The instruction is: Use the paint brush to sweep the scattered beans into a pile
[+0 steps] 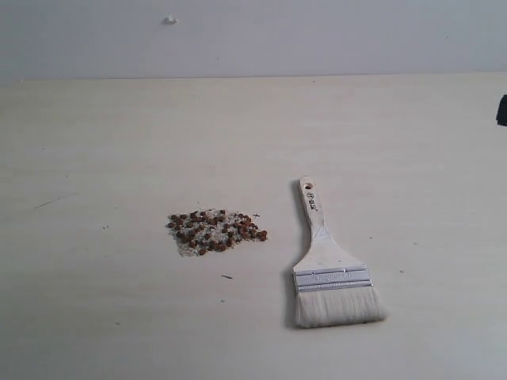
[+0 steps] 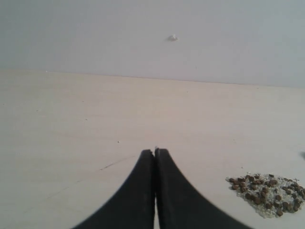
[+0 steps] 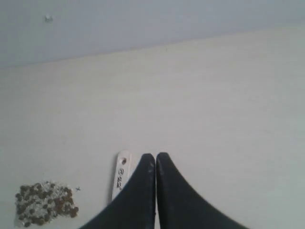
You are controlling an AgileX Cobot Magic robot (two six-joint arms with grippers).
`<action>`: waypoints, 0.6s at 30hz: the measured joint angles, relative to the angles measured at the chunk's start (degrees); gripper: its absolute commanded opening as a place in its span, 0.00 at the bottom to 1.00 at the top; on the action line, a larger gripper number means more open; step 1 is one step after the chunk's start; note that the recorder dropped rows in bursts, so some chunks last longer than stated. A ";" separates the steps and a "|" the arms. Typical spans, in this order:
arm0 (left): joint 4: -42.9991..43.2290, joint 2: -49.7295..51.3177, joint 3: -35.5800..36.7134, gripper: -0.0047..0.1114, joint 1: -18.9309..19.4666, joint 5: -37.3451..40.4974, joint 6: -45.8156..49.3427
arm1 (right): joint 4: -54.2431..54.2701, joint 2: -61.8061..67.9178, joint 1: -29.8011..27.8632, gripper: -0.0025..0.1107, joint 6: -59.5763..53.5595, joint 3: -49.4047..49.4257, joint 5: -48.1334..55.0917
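The beans (image 1: 215,230) lie as one small dense pile of reddish-brown beans and pale grains on the table's middle. The paint brush (image 1: 329,265) lies flat to the right of it, handle hole pointing away, whitish bristles toward the front edge. Only a dark bit of my right gripper shows in the exterior view. My left gripper (image 2: 155,151) is shut on nothing above bare table, with the pile (image 2: 267,193) off to one side. My right gripper (image 3: 155,156) is shut and empty, held high off to the right of the brush; only the handle end (image 3: 121,174) shows beside its fingers, and the pile (image 3: 45,202) lies farther off.
The pale wooden table (image 1: 119,142) ends at a grey wall with a small white speck (image 1: 169,20). A dark bit of my right gripper shows at the right edge of the exterior view. A few stray specks (image 1: 227,277) lie near the pile.
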 measured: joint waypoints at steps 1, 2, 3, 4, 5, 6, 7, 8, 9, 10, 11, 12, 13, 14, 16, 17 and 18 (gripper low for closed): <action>0.00 0.00 0.00 0.04 0.00 0.00 0.00 | 0.00 -1.93 0.00 0.02 0.00 0.00 0.00; 0.00 0.00 0.00 0.04 0.00 0.00 0.00 | 0.00 -3.10 0.25 0.02 0.00 0.00 0.00; 0.00 0.00 0.00 0.04 0.00 0.00 0.00 | -0.15 -4.40 0.58 0.02 0.00 0.00 0.00; 0.00 0.00 0.00 0.04 0.00 0.00 0.00 | -0.25 -5.53 0.86 0.02 0.00 0.00 0.00; 0.00 0.00 0.00 0.04 0.00 0.00 0.00 | -0.23 -6.35 1.14 0.02 -0.11 0.00 0.00; 0.00 0.00 0.00 0.04 0.00 0.00 0.00 | -0.30 -7.30 1.17 0.02 -0.33 0.00 0.00; 0.00 0.00 0.00 0.04 0.00 0.00 0.00 | -0.92 -8.20 1.27 0.02 -0.45 0.00 -0.13; 0.00 0.00 0.00 0.04 0.00 0.00 0.00 | -1.49 -9.00 1.27 0.02 -0.45 0.03 -0.13; 0.00 0.00 0.00 0.04 0.00 0.00 0.00 | -2.17 -9.75 1.31 0.02 -0.45 0.27 -0.13; 0.00 0.00 0.00 0.04 0.00 0.00 0.00 | -2.86 -10.43 1.56 0.02 -0.45 0.74 -0.60; 0.00 0.00 0.00 0.04 0.00 0.00 0.00 | -3.54 -11.10 1.70 0.02 -0.53 1.56 -1.13; 0.00 0.00 0.00 0.04 0.00 0.00 0.00 | -4.16 -12.30 1.70 0.02 -0.84 2.74 -2.14; 0.00 0.00 0.00 0.04 0.00 0.00 0.00 | -4.32 -13.47 1.53 0.02 -0.84 3.87 -3.06; 0.00 0.00 0.00 0.04 0.00 0.00 0.00 | -4.72 -15.52 0.46 0.02 -0.96 5.76 -4.37; 0.00 0.00 0.00 0.04 0.00 0.00 0.00 | -4.76 -18.73 -1.79 0.02 -0.96 8.34 -6.63; 0.00 0.00 0.00 0.04 0.00 0.00 0.00 | -5.00 -21.17 -3.72 0.02 -0.96 10.38 -7.78; 0.00 0.00 0.00 0.04 0.00 0.00 0.00 | -5.13 -22.81 -4.99 0.02 -0.96 11.78 -8.90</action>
